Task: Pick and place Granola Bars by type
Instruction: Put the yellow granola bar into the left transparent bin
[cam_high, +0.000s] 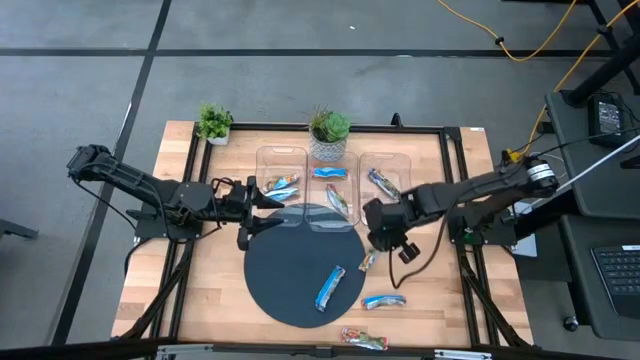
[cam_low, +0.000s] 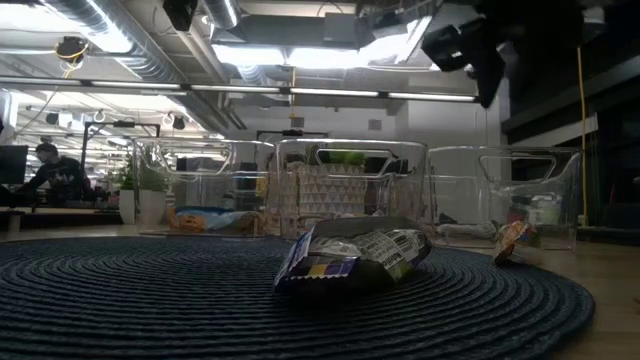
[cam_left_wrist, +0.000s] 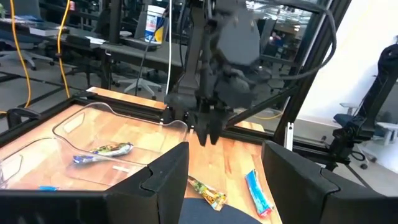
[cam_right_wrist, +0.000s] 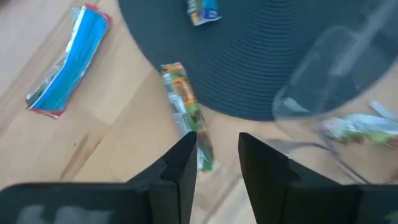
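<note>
Several shiny wrapped granola bars are in view. One blue-white bar (cam_high: 330, 287) (cam_low: 355, 255) lies on the round dark mat (cam_high: 290, 290). A small orange-green bar (cam_high: 368, 262) (cam_right_wrist: 185, 112) lies at the mat's right edge. A light blue bar (cam_high: 383, 301) (cam_right_wrist: 65, 62) and an orange-red bar (cam_high: 362, 338) lie on the wood nearer the front. More bars lie in three clear bins (cam_high: 330, 185). My right gripper (cam_high: 378, 240) (cam_right_wrist: 217, 158) hangs open above the orange-green bar without touching it. My left gripper (cam_high: 262, 212) (cam_left_wrist: 227, 180) is open over the mat's left far edge, by the left bin.
Two potted plants (cam_high: 214, 123) (cam_high: 329, 130) stand at the table's far edge behind the bins. A black frame rail (cam_high: 330, 128) runs round the table top. Bare wood (cam_high: 220, 300) shows left of the mat. Cables and a desk stand to the table's right.
</note>
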